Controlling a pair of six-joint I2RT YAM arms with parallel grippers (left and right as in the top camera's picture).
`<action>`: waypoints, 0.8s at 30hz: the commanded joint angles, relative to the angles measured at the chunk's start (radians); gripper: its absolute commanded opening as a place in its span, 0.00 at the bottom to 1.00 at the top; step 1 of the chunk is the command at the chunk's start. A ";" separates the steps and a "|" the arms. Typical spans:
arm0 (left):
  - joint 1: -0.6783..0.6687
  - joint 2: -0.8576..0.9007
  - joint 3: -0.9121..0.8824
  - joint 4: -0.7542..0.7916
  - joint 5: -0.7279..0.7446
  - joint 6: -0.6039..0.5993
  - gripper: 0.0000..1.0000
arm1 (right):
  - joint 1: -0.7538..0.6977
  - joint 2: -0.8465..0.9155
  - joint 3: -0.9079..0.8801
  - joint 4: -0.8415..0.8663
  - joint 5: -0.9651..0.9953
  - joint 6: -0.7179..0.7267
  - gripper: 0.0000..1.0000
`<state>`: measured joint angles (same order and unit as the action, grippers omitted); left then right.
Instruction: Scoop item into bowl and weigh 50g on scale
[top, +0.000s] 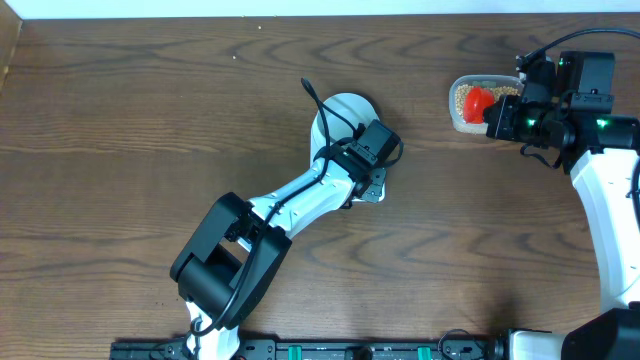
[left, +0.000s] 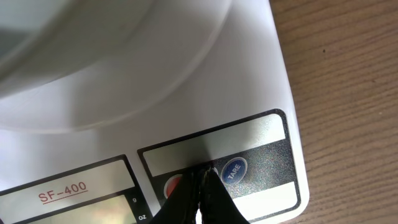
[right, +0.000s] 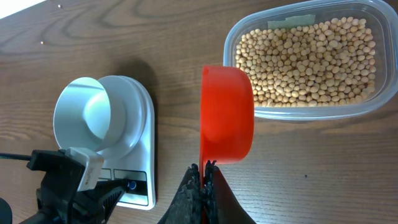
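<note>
The white scale (left: 261, 74) carries the pale bowl (left: 93, 43), also seen as the bowl (right: 93, 115) on the scale (right: 140, 180) in the right wrist view. My left gripper (left: 202, 169) is shut with nothing in it. Its tips rest on the scale's front panel between a red button (left: 173, 184) and the blue TARE button (left: 234, 170). My right gripper (right: 204, 168) is shut on the handle of the red scoop (right: 227, 115). The scoop is turned on its side at the near end of the clear tub (right: 249, 28) of tan beans (right: 311, 56); its inside is hidden.
From overhead, the left arm (top: 300, 195) crosses the table's middle and covers the front part of the scale (top: 374, 193). The tub (top: 462, 98) sits at the far right with the scoop (top: 479, 100) and right gripper (top: 493, 110) over it. Bare wood surrounds them.
</note>
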<state>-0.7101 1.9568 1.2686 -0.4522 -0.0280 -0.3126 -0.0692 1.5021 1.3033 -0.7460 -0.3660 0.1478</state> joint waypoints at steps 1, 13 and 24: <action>-0.002 -0.006 -0.008 -0.010 -0.047 0.013 0.07 | -0.006 -0.019 0.019 0.001 0.002 -0.015 0.01; -0.002 -0.006 -0.008 -0.040 -0.142 -0.002 0.07 | -0.006 -0.019 0.019 0.001 0.002 -0.015 0.01; -0.002 -0.004 -0.008 -0.039 -0.140 -0.003 0.07 | -0.006 -0.019 0.019 0.001 0.002 -0.015 0.01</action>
<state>-0.7155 1.9564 1.2682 -0.4862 -0.1459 -0.3138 -0.0692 1.5021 1.3033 -0.7456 -0.3660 0.1478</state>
